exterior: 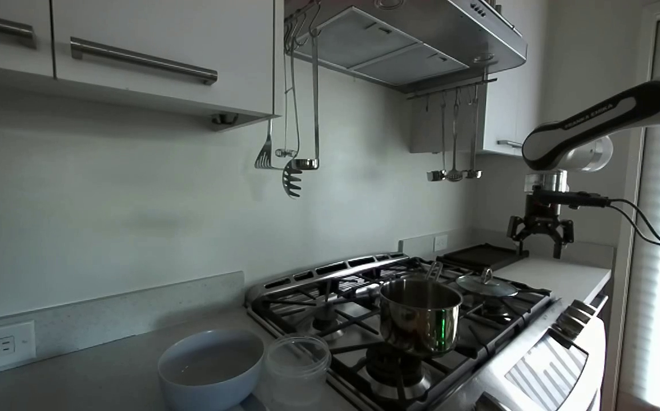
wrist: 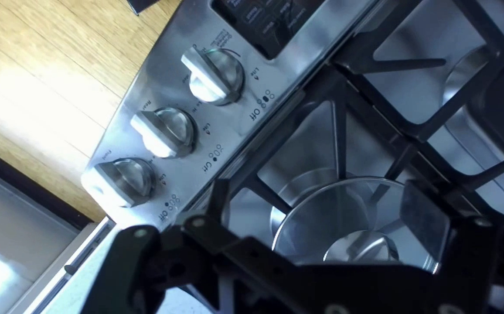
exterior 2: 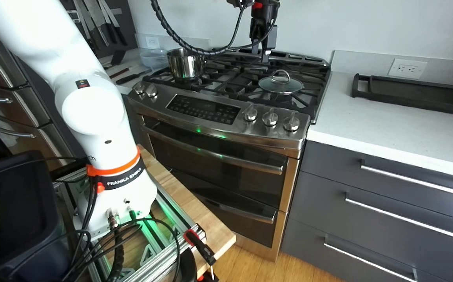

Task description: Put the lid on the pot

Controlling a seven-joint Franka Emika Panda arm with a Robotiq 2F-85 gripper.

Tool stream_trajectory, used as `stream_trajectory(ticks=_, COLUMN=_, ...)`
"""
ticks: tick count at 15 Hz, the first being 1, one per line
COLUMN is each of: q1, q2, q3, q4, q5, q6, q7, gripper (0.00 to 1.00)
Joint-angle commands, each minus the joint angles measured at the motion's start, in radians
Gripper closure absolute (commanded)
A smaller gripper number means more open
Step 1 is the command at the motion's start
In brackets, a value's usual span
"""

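Gaping wide, the end effector (wrist: 320, 199) partly hides the lid (wrist: 348, 218) in the wrist view

Stove (exterior 2: 226, 133) shared: in an exterior view, past near bowl (exterior: 207, 391); in an exterior view, down past arm (exterior 2: 89, 98). Wrist view: close, down on lid (wrist: 335, 213).

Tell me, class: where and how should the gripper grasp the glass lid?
Probably best by its arched handle, from straight above, fingers either side of the bar: it rises from the centre of the lid, which lies flat on the grate.
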Motion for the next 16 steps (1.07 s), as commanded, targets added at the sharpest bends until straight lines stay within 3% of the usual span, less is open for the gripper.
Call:
stream_trajectory(ticks=1, q1=0.008, q2=0.006, q3=-0.006, q4=0.004, q5=-0.002, q6=-0.003, q7=0.001, gripper=0.0)
stream_trajectory(ticks=9, q1=0.005, q2=-0.004, q3=-0.011, q4=0.005, q5=-0.001, q6=-0.003, q7=-0.001, gripper=0.0)
stream_trajectory(ticks=16, q1=0.009, q2=0.065, q3=0.036, q4=0.028, q5=-0.118, q6=0.086, q7=0.134, gripper=0.0)
